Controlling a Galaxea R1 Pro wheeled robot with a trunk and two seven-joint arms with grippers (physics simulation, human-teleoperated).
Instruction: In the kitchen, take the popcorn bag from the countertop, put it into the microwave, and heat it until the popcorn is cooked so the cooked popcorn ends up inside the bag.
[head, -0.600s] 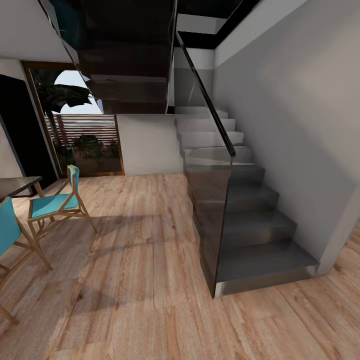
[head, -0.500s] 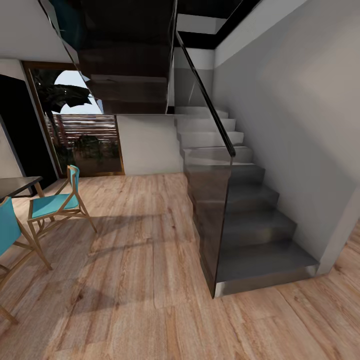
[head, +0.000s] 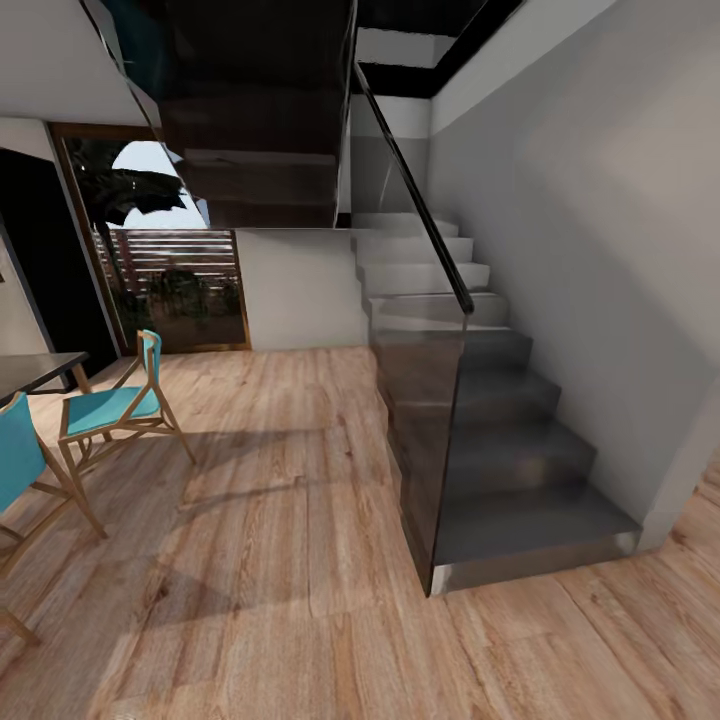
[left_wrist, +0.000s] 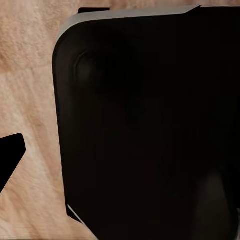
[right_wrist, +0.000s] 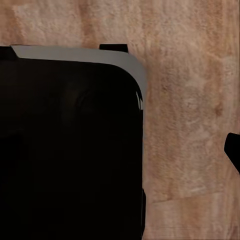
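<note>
The head camera looks across an open stretch of wood-plank floor (head: 300, 560) in a living area. None of the task's things can be placed from these pictures: popcorn bag, countertop and microwave lie outside what is seen here.

To the right, a grey staircase (head: 500, 440) rises toward the back, its lowest step ending in a bright steel-faced edge just above the floor. A glass balustrade panel (head: 420, 440) stands along the open side of the stairs, its near vertical edge reaching the floor, topped by a black handrail (head: 420, 215). A pale wall (head: 600, 250) closes the stairs on the right; its lower corner meets the floor beside the bottom step.

To the left, two chairs with teal seats on tan wooden frames stand near a dark table (head: 35, 368): the farther chair (head: 115, 405) and the nearer chair (head: 25, 470), cut by the picture's edge. Behind them is a glazed door (head: 165, 250) with slatted fencing and foliage outside. Between the chairs and the balustrade the floor runs clear to the white back wall (head: 295, 285).

Both wrist cameras show the same plank floor beneath a black rounded body with a grey edge, the robot's base (left_wrist: 150, 130) (right_wrist: 70, 145). A dark tip at each picture's edge is too little to tell how either gripper stands.
</note>
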